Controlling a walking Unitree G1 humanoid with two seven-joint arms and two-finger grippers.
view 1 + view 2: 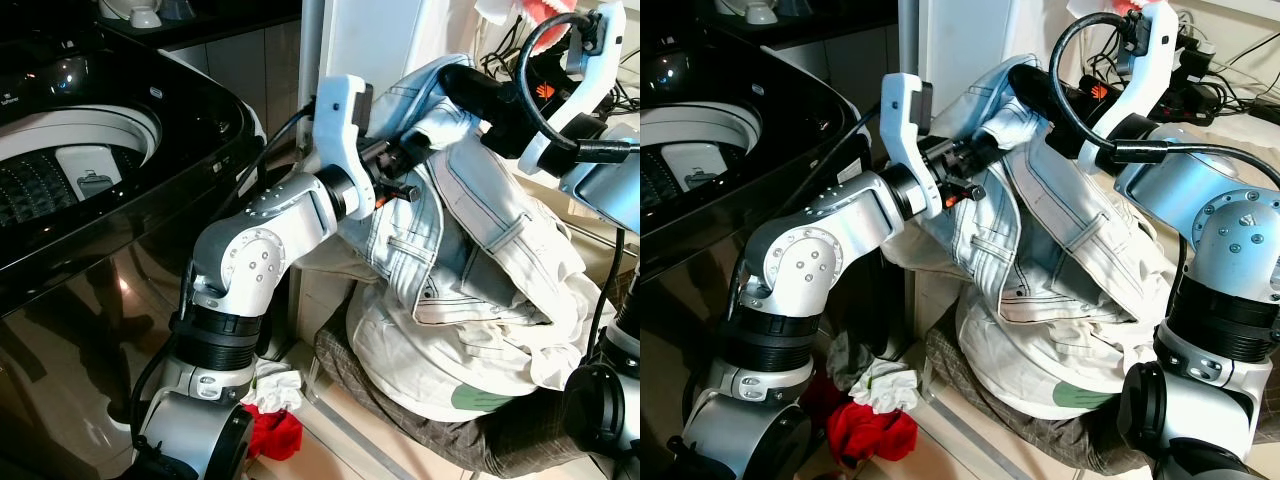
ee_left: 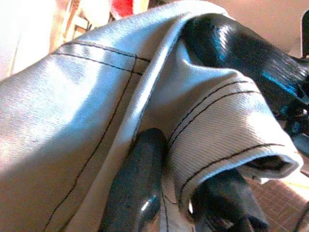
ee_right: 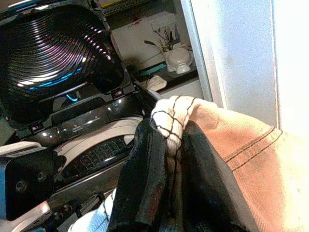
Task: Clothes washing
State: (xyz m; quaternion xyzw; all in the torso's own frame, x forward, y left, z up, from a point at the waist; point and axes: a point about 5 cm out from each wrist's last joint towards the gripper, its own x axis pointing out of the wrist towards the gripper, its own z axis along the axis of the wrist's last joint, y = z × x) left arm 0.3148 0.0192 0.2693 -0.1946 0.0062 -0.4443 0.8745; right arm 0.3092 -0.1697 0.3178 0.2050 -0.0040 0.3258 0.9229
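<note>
Holding the pale denim jeans (image 1: pixel 470 230) up at frame center, both grippers are pinching their edge: left gripper (image 1: pixel 975 160), right gripper (image 1: pixel 1035 85), fingers clamped on fabric. Washing machine (image 1: pixel 90 170) is sitting upper left, nearer the left arm, I reckon.

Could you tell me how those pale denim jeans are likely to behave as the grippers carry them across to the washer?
The denim jeans will probably sag: they already drape in folds below the left gripper and right gripper. Their hanging lower part may drag across the laundry pile. Stitched seams pinched between the fingers suggest a grip unlikely to slip.
</note>
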